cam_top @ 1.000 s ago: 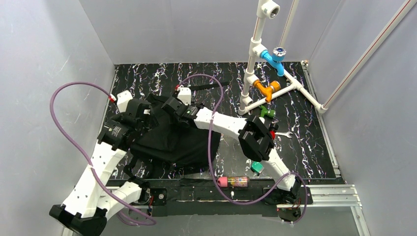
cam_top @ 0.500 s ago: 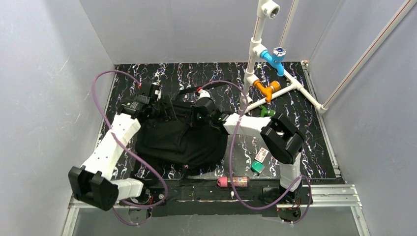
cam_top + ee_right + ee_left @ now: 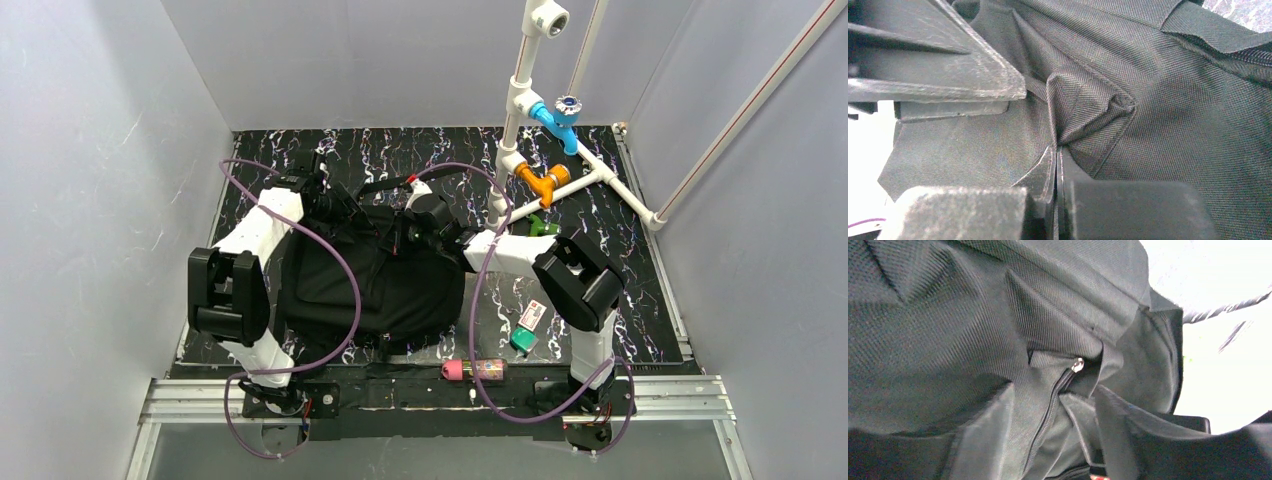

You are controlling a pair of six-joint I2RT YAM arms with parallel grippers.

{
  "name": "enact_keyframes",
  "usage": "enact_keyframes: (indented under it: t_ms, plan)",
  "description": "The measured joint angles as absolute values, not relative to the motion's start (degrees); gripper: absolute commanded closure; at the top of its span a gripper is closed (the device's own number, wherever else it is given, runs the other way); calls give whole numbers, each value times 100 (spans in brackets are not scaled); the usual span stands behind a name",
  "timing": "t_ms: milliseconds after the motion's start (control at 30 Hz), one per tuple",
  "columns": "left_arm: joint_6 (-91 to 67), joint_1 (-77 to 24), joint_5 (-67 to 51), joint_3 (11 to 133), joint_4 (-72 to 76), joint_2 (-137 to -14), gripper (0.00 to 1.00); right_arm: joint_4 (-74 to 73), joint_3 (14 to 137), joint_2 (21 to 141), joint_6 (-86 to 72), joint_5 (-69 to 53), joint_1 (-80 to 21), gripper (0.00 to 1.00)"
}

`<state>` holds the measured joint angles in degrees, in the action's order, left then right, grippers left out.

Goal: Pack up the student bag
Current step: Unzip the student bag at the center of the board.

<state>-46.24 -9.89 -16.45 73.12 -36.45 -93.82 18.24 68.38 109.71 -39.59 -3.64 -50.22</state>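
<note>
**Both grippers at the bag's far edge; right one pinching fabric**

Right gripper [image 3: 1055, 156]: jaws closed flat together. A puckered fold of black weave is caught between the fingertips [image 3: 1128, 200], and creases radiate from the pinch. In the top view this gripper [image 3: 415, 228] sits on the far-right part of the student bag [image 3: 370, 285], with its arm reaching in from the right.

Left gripper [image 3: 1053, 390]: the fingers [image 3: 983, 430] stand apart at the bottom of the wrist view. A zip line and its silver pull [image 3: 1077, 364] lie in the gap. Cannot tell whether either finger presses on the cloth. From above, this gripper [image 3: 345, 207] is at the bag's far-left corner, close beside the right one.

Bag: lies slumped on the black marbled mat [image 3: 620, 260], left of centre, between the two arms. A black strap [image 3: 385, 184] curves out past its far edge. Both wrist views are filled with its fabric [image 3: 948, 315] [image 3: 1173, 100].

Outward from the bag:
- Just right of it, near side: a small white-and-red card [image 3: 533, 314] and a small green item [image 3: 523, 340].
- At the near edge of the mat: a pink bottle, apart from the bag.
- Far right: a white pipe rig [image 3: 515, 110] with a blue valve [image 3: 560, 115] and an orange fitting [image 3: 543, 183]. A green piece [image 3: 540, 226] lies at its base.
- Purple cables [image 3: 345, 290] loop over both arms.
</note>
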Motion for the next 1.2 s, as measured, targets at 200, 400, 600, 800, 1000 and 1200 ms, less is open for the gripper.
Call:
enact_keyframes:
  t_ms: [200, 400, 600, 800, 1000, 1200]
  plan:
    - [-5520, -976, -1568, 7507, -3616, -9601, 63, 1870, 6759, 10868, -3885, -373, -5022, 99]
    - [-6254, -989, -1402, 7513, -3664, -9730, 59, 1925, 6757, 10866, -3854, -410, -5022, 99]
    - [-6692, -1020, -1186, 7526, -3854, -9817, 59, 1977, 6718, 10866, -3848, -445, -5024, 99]
    - [-6952, -1103, -884, 7555, -4051, -9854, 59, 1988, 6694, 10851, -3828, -451, -5043, 99]
    - [-7214, -1194, -617, 7756, -4473, -10084, 72, 1940, 6694, 10825, -3673, -445, -5096, 99]
    - [-7288, -1223, -399, 7760, -4722, -10095, 100, 1885, 6694, 10750, -3527, -325, -5153, 92]
